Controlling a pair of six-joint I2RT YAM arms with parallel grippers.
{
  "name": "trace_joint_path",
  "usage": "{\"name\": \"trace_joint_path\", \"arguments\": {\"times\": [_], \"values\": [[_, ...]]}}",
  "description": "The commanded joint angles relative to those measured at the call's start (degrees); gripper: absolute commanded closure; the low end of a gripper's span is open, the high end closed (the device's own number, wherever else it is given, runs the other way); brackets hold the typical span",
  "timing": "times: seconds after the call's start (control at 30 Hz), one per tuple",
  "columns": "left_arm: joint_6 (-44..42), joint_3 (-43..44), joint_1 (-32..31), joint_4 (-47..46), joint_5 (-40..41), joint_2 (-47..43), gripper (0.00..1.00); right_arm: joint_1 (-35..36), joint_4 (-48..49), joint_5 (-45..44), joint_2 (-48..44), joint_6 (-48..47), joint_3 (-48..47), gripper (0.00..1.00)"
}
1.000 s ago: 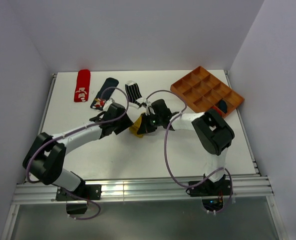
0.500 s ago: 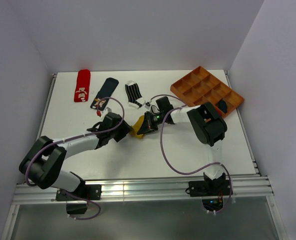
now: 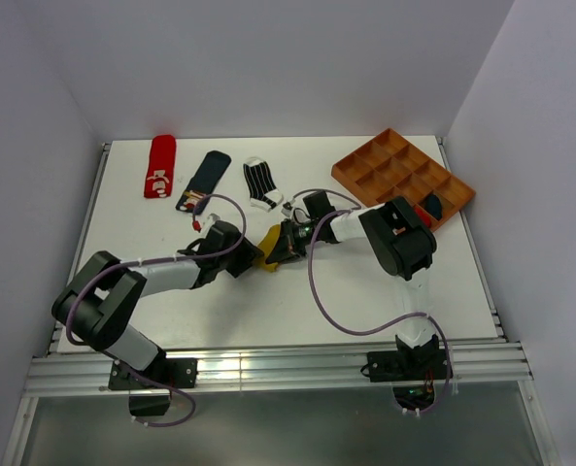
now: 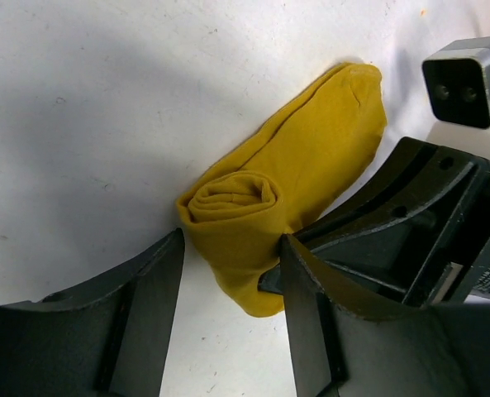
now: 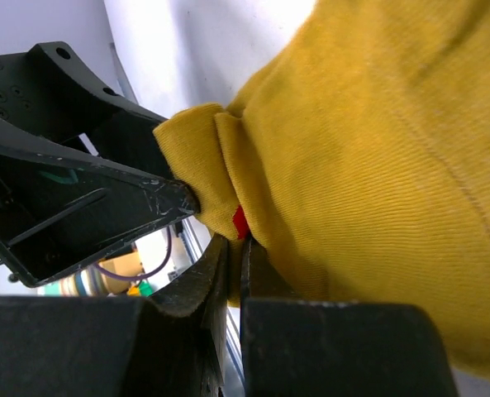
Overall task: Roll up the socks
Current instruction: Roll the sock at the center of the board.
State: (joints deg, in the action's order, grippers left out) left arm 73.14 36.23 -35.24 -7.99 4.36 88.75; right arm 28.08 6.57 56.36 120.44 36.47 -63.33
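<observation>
At mid-frame in the top view, on the white bench (image 3: pixel 443 277), a mustard sock (image 3: pixel 267 249), rolled up from one end. In the left wrist view, the unrolled rest flat and reaching toward the upper right.

Left pincer (image 4: pixel 230 248) partly wide, one finger on each side of the rolled end, a sliver of bench showing between the left-hand finger and the fabric.

Right pincer (image 5: pixel 230 248) closed narrow on the mustard sock's edge, folds of yellow cloth bunched at its tips.

Along the upper left of the top view, flat and apart: a red sock with white marks (image 3: pixel 159 166), a navy sock with a patch (image 3: pixel 202 182), a black-and-white striped sock (image 3: pixel 260 183).

At upper right, an orange compartment tray (image 3: pixel 392 167), with a dark navy sock (image 3: pixel 431 205) in a cell near the tray's lower corner.
</observation>
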Motion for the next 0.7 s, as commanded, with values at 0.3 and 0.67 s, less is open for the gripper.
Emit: {"name": "trace_joint_path", "arguments": {"times": [0.3, 0.67], "values": [[0.86, 2.09, -0.18, 5.35, 2.94, 6.61, 0.55, -0.39, -0.42, -2.92, 2.69, -1.40, 0.93, 1.00], [-4.76, 5.51, -0.53, 12.46, 3.46, 9.86, 0.82, 1.98, -0.51, -14.16, -10.30, -9.04, 5.93, 0.70]]}}
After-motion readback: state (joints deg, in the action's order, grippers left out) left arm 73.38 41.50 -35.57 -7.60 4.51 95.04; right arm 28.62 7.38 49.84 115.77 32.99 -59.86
